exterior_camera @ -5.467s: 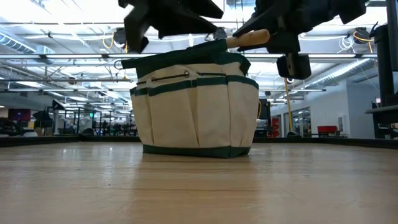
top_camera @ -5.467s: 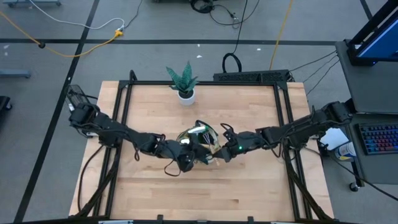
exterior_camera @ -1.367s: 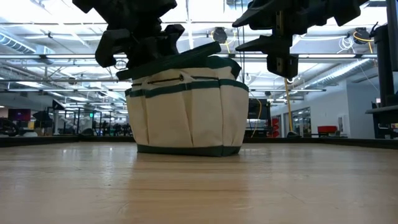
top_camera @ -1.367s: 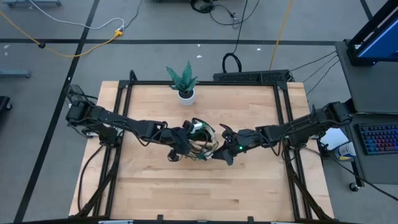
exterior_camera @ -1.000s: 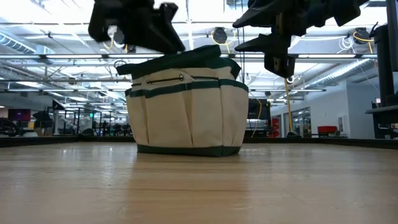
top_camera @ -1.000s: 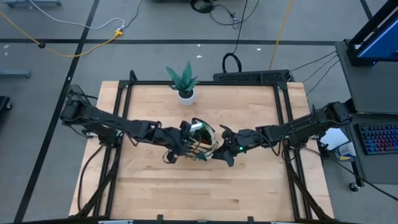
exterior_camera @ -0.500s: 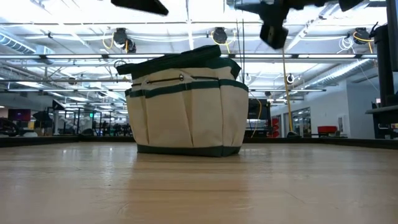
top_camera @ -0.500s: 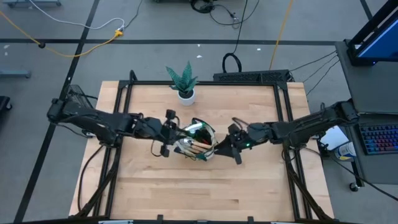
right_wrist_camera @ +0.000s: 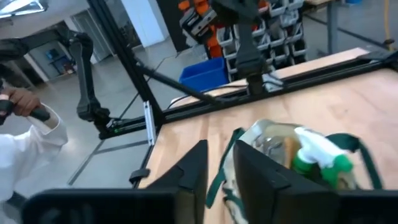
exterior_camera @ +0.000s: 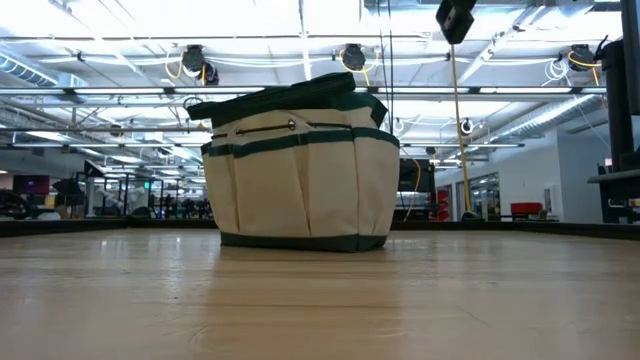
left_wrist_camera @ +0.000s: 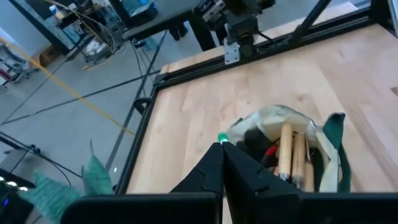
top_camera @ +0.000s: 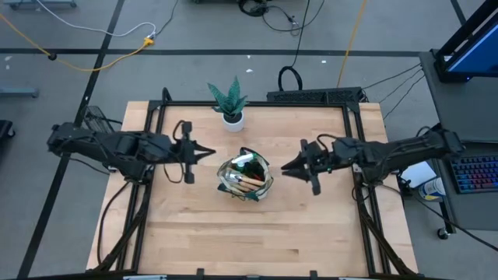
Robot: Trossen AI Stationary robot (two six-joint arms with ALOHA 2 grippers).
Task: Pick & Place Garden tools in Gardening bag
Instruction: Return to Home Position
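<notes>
The gardening bag (top_camera: 244, 177), beige with dark green trim, stands upright on its base at the table's middle (exterior_camera: 300, 170). Garden tools stick out of it: several wooden handles (left_wrist_camera: 289, 152) and a green spray bottle (right_wrist_camera: 314, 158). My left gripper (top_camera: 210, 152) hovers to the left of the bag, its fingers shut on nothing (left_wrist_camera: 222, 146). My right gripper (top_camera: 285, 167) hovers to the right of the bag. There is a gap between its fingers (right_wrist_camera: 221, 149) and nothing in it. Both point at the bag.
A spiky green plant in a white pot (top_camera: 228, 101) stands near the table's far edge, behind the bag. A black metal frame (top_camera: 257, 104) runs round the table. In the right wrist view a person's hand and white sleeve (right_wrist_camera: 28, 118) show beyond the table.
Both grippers have drawn back from over the bag's mouth and risen: the left toward the table's left edge, the right toward its right edge. The left has gone out of the low view, and only a piece of an arm shows at its top. The bag has shifted slightly to the left.
</notes>
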